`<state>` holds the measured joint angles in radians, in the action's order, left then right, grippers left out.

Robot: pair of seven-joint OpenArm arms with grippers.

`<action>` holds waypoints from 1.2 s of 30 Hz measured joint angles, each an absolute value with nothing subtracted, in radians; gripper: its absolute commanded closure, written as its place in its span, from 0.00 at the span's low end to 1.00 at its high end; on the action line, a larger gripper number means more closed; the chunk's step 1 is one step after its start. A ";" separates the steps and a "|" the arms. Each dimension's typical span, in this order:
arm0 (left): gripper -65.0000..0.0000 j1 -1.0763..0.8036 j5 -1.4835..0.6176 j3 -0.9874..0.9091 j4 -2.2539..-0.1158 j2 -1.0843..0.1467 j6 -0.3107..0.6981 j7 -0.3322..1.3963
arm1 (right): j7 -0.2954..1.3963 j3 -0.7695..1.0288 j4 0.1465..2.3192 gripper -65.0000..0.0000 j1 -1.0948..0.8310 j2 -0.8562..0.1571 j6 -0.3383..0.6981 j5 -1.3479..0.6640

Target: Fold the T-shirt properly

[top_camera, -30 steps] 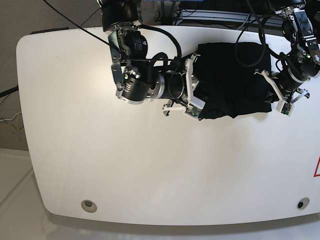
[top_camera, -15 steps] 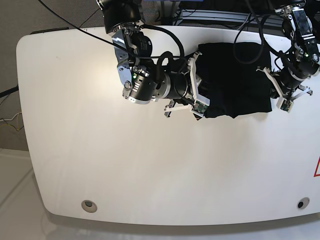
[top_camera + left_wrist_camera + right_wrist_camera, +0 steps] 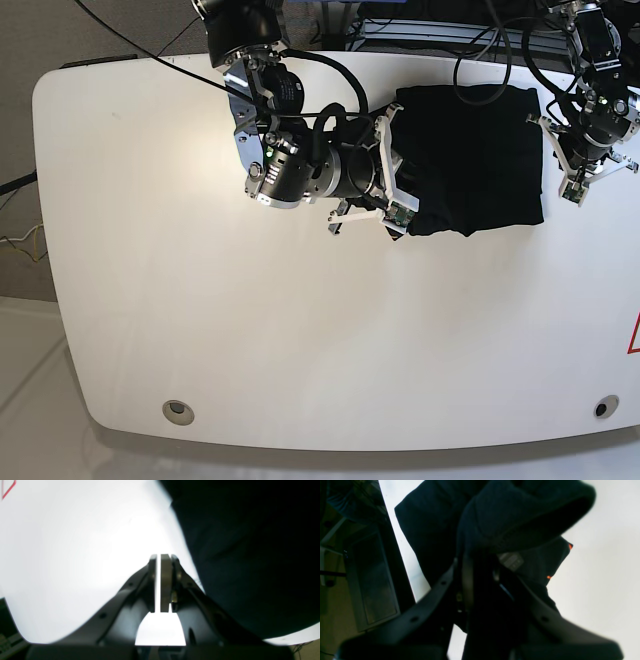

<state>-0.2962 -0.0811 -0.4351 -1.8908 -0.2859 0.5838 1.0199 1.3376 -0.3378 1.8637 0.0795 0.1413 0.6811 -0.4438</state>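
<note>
The black T-shirt (image 3: 480,160) lies folded into a rough square at the back right of the white table (image 3: 250,320). My right gripper (image 3: 405,175) is at the shirt's left edge, shut on a bunched fold of the black cloth (image 3: 520,512). In the right wrist view the cloth hides the fingertips, and small orange specks (image 3: 570,546) show at one corner. My left gripper (image 3: 552,135) hovers just off the shirt's right edge. Its fingers (image 3: 165,580) are shut with only a thin slit between them and nothing held, and the shirt (image 3: 250,555) lies to their left.
Cables and dark equipment (image 3: 430,30) crowd the table's back edge. A red marking (image 3: 634,335) sits at the right edge. Two round holes (image 3: 178,410) (image 3: 600,408) lie near the front edge. Bare tabletop spreads to the left and front.
The right arm turned and shifted right with the shirt's left edge, then held still. The left arm drew back, off the shirt's right edge.
</note>
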 measured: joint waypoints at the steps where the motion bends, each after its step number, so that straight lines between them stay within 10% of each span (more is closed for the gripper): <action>1: 1.00 -0.295 -0.078 -0.435 -1.878 -0.281 0.584 1.014 | 1.337 -0.337 1.864 1.00 0.080 0.141 0.681 -0.444; 36: 1.00 -0.216 -0.113 -0.247 -1.562 -0.214 0.550 0.705 | 1.342 -0.339 1.892 1.00 0.083 0.118 0.685 -0.441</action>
<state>-0.2165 -0.1135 -0.2466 -1.5616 -0.2142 0.5495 0.7052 1.3418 -0.3393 1.8923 0.0826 0.1177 0.6846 -0.4412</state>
